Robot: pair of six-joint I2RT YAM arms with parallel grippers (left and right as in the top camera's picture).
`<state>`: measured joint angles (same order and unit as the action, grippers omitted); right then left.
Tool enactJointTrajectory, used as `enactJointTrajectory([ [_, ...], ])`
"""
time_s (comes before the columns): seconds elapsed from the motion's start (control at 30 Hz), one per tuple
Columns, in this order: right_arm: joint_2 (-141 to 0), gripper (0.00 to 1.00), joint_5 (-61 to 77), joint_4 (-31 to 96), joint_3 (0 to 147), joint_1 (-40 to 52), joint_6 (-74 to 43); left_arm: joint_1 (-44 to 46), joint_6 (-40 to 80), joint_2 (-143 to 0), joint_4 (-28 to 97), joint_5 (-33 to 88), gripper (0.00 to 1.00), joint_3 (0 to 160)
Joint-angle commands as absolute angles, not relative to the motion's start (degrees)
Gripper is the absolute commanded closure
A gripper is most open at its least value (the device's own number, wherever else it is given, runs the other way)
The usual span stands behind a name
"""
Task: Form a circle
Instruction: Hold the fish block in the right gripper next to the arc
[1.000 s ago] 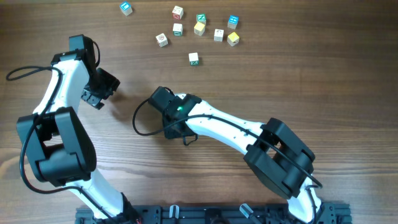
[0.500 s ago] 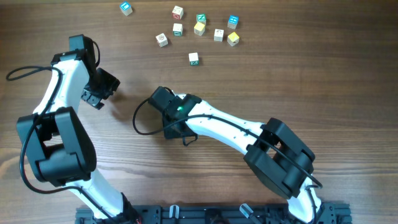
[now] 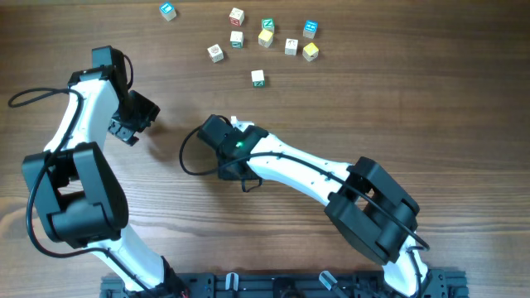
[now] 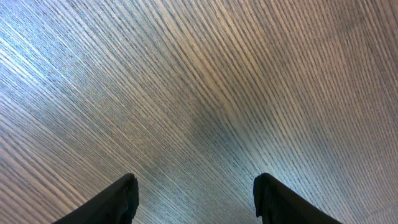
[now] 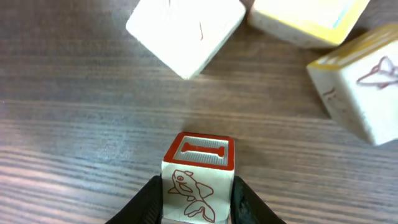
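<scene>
Ahead of the red-edged cube (image 5: 199, 171), three cubes (image 5: 186, 31) block the way; bare table (image 5: 81, 124) lies between.

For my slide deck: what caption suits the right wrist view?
Right gripper clasps a red-topped cube; three pale cubes lie just beyond.

— What sort of place is this?
— A robotics lab bench, by the look of it. A white-and-black jointed left arm (image 3: 83, 106) and a matching right arm (image 3: 294, 168) reach across a brown wood-grain tabletop (image 3: 431, 108).
— What else says lab?
— Both bases sit at a black metal mounting rail (image 3: 290, 286) along the table's near edge. A thin black cable (image 3: 181, 156) loops loose, and a small green indicator light (image 3: 241, 147) glows on the right arm.
</scene>
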<state>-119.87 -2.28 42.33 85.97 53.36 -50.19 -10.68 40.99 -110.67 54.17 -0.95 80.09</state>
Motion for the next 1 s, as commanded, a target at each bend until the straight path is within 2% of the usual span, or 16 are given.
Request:
enactJointTrajectory([
  [0.0, -118.8, 0.68, -6.8, 41.6, 85.8, 53.2, -51.2, -10.6, 40.7, -109.5, 54.3, -0.7, 0.38, 80.9],
  [0.3, -118.9, 0.67, -9.2, 41.1, 85.8, 53.2, -56.5, -10.6, 40.7, -109.5, 54.3, -0.7, 0.38, 80.9],
  [0.53, -118.9, 0.62, -6.2, 41.0, 85.8, 53.2, -60.5, -10.6, 40.7, -109.5, 54.3, -0.7, 0.38, 80.9],
  [0.97, -118.9, 0.60, -7.9, 41.1, 85.8, 53.2, -56.8, -10.6, 40.7, -109.5, 54.3, -0.7, 0.38, 80.9],
])
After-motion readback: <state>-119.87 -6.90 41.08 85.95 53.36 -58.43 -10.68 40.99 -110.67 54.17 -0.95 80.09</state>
